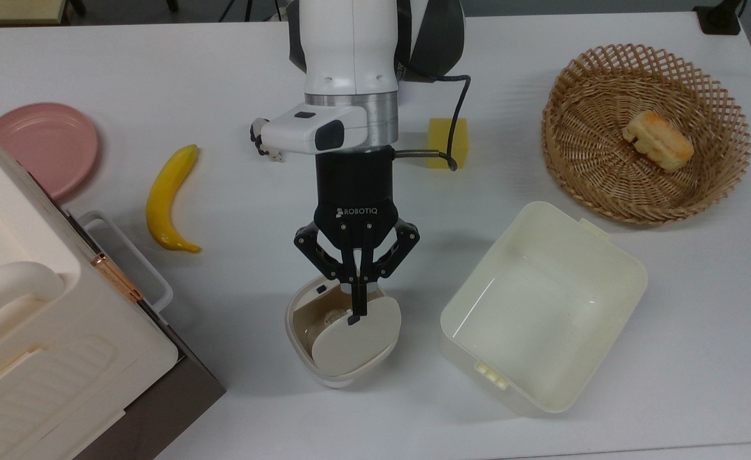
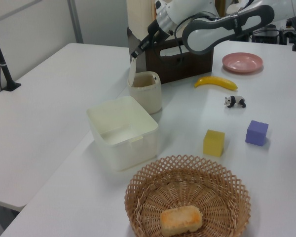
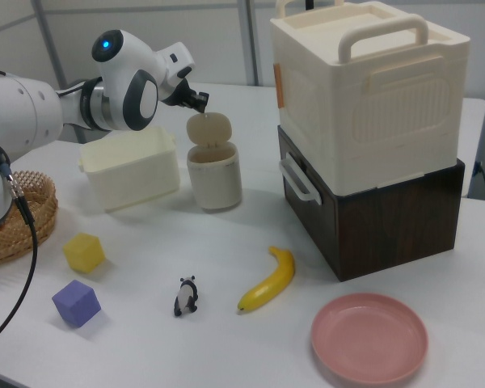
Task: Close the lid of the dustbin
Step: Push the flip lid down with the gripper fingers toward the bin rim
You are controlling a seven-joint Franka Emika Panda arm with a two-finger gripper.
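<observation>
1. Dustbin [image 1: 343, 348] sits mid-table, between the big cream box [image 1: 43, 332] and the open tub [image 1: 541, 306].
2. Its lid [image 1: 356, 335] stands raised.
3. The tool [image 1: 356, 300], fingers pressed together, touches the lid's top edge.
4. Next move, I'd judge: push down until it latches.

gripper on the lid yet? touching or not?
Touching. In the left view the gripper tip meets the top edge of the upright lid; the right view agrees, showing no gap.
</observation>
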